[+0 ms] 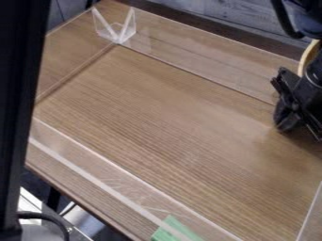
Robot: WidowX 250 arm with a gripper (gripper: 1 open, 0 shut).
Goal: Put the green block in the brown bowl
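Note:
My black gripper (297, 115) hangs at the far right edge of the camera view, pointing steeply down at the wooden table (164, 122). Its fingers are partly cut off by the frame edge, so I cannot tell how the jaws stand or whether anything is between them. The green block is not visible; it may be hidden under the gripper or lie outside the frame. The brown bowl is mostly out of view, with a sliver of its rim showing just above the gripper.
Clear acrylic walls (120, 28) run around the table, with a low clear rail (88, 160) along the near side. A dark vertical bar (19, 104) blocks the left of the picture. A green label (176, 231) sits at the table's front edge.

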